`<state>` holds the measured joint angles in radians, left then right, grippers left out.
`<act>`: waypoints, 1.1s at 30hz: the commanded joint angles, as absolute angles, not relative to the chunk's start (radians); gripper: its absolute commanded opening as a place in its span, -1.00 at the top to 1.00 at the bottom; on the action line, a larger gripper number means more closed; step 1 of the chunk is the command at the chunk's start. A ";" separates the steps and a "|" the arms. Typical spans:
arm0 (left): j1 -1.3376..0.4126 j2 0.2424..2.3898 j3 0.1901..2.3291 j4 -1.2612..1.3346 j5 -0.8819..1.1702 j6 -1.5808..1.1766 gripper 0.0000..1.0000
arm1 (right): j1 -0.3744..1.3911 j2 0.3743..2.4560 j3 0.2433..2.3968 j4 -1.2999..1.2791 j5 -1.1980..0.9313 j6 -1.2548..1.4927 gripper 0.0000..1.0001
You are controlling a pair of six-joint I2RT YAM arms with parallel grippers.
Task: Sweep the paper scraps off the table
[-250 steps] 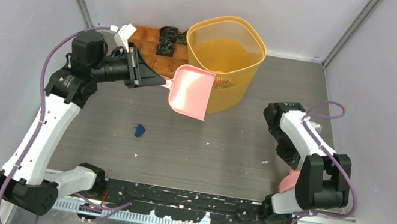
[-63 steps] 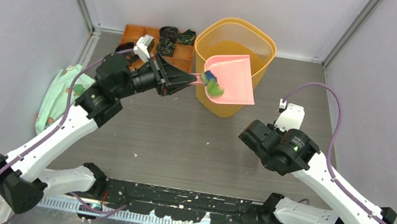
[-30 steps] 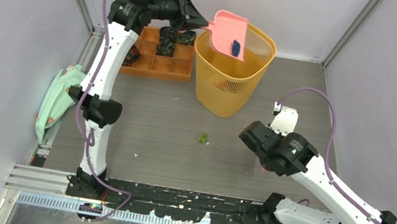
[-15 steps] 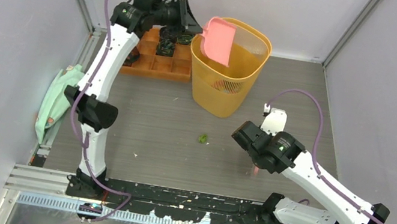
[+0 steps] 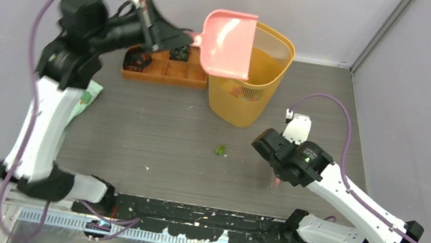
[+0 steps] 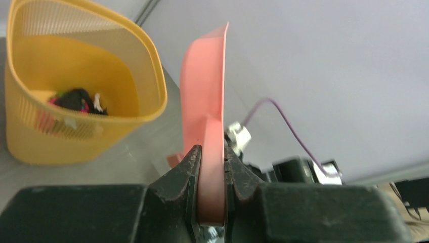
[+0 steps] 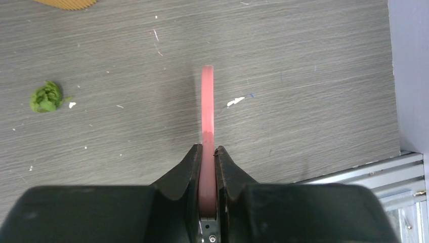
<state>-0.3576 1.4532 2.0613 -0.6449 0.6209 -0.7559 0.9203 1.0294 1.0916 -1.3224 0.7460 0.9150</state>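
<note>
My left gripper point(image 5: 192, 39) point(image 6: 211, 167) is shut on the handle of the pink dustpan point(image 5: 229, 42) point(image 6: 205, 96). It holds the pan high over the near rim of the yellow mesh basket point(image 5: 251, 84) point(image 6: 76, 91). No scraps show on the pan. Dark, magenta and white paper scraps point(image 6: 76, 98) lie in the basket's bottom. One green paper scrap point(image 5: 220, 151) point(image 7: 45, 97) rests on the table point(image 5: 164, 133), left of my right gripper point(image 7: 208, 157). That gripper is shut on a thin pink flat tool point(image 7: 207, 101) seen edge-on, held low over the boards. A white scrap point(image 7: 235, 102) lies just right of the tool.
An orange compartmented tray point(image 5: 165, 68) with black-and-green bands sits left of the basket. A mint-green cloth point(image 5: 86, 97) lies at the left edge behind my left arm. The metal rail point(image 5: 197, 214) point(image 7: 374, 172) runs along the near edge. Tiny white specks point(image 5: 147, 167) dot the boards.
My left arm has drawn back to the left, lifting the dustpan off its tipped position in the basket; the dark blue scrap is gone from the pan. The right arm has shifted slightly left.
</note>
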 commanded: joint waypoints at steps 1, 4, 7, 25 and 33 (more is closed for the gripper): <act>-0.353 1.181 1.848 -0.721 0.603 -0.772 0.99 | 0.917 1.034 1.168 -1.280 0.791 0.867 0.99; -0.353 1.046 1.634 -0.761 0.613 -0.817 0.99 | 0.917 1.073 1.198 -1.277 0.795 0.851 0.99; -0.353 0.906 1.387 -0.807 0.572 -0.828 0.99 | 0.916 1.086 1.216 -1.275 0.805 0.842 0.99; -0.311 0.996 0.777 -0.574 0.358 -0.806 0.99 | 0.914 1.243 1.198 -0.997 0.686 0.737 0.99; -0.228 1.118 0.638 -0.358 0.448 -0.750 0.99 | 0.926 1.422 1.240 -0.841 0.567 0.733 0.99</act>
